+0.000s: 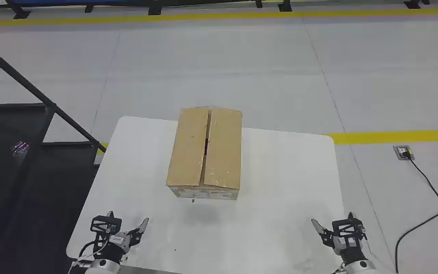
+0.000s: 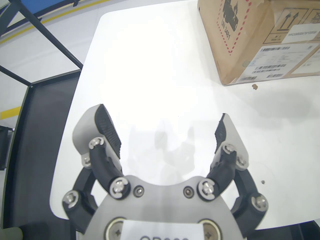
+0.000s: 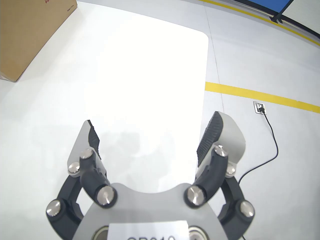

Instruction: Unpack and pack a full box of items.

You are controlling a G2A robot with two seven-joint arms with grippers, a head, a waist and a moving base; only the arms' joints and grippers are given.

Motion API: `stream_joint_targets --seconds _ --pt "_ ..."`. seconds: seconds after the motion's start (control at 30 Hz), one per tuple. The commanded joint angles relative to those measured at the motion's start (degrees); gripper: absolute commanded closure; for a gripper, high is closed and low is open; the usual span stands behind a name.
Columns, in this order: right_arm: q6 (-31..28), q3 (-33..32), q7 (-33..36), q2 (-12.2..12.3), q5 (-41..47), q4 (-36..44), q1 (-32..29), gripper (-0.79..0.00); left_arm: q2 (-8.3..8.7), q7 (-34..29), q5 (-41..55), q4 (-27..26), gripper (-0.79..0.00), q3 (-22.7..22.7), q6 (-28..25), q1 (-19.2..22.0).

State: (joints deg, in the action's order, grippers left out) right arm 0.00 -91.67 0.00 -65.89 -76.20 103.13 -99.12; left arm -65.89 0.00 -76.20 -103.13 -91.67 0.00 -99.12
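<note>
Top view: we see the cardboard box (image 1: 205, 154), flaps folded shut, standing mid-table on the white table (image 1: 287, 198), well apart from the left gripper (image 1: 122, 226) and the right gripper (image 1: 339, 229) at the near edge.
Left wrist view: we find its jaws spread wide, holding nothing.
Right wrist view: jaws likewise wide and empty.

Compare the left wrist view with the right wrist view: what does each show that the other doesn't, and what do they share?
Left wrist view: the left gripper, open above the table; the end face of the box with its white labels; a small brown crumb on the table by that face; a black frame beside the table.
Right wrist view: the right gripper, open; a floor socket with a black cable plugged in.
Both: the cardboard box standing on the white table, untouched by either gripper.
</note>
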Motion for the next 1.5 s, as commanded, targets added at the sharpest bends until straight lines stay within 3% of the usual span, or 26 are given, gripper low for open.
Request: stream_joint_targets --seconds 0.0,0.23,0.4,0.53,0.67,0.87,0.93,1.33,1.47 --pt "0.0 0.0 0.0 0.0 0.0 0.0 0.0 -0.785 0.00 0.0 0.0 0.0 -0.784 0.0 0.0 0.0" --pt "0.0 0.0 0.0 0.0 0.0 0.0 0.0 -0.785 -0.03 0.2 0.2 -0.1 -0.785 0.1 0.0 0.1" --pt "-2.2 2.8 -2.2 0.0 -5.9 4.6 0.5 -0.785 -0.22 5.5 4.2 -0.4 -0.785 -1.0 -2.8 -0.5" --pt "-0.9 6.1 0.4 -0.2 -13.9 7.7 2.5 -0.785 -0.19 10.4 4.4 2.2 -0.785 -1.6 -5.6 2.6" --pt "2.1 11.5 3.8 -0.7 -22.0 10.2 6.0 -0.785 -0.29 13.3 3.9 7.1 -0.785 -0.5 -7.4 8.3" --pt "3.1 20.3 9.2 -1.8 -29.4 10.5 12.2 -0.785 -0.72 14.0 7.2 11.4 -0.785 1.1 -8.7 14.8" --pt "-1.2 21.5 12.2 -1.7 -33.0 10.1 13.6 -0.785 -0.74 14.0 7.3 11.5 -0.785 1.1 -8.4 14.9" --pt "-0.5 22.0 10.7 -1.9 -31.5 10.8 14.0 -0.785 -0.79 13.6 7.7 11.5 -0.785 1.4 -8.9 14.9" --pt "1.4 27.9 11.4 -2.9 -37.4 9.2 18.8 -0.785 -1.10 12.5 9.3 13.0 -0.785 2.3 -8.0 16.8"
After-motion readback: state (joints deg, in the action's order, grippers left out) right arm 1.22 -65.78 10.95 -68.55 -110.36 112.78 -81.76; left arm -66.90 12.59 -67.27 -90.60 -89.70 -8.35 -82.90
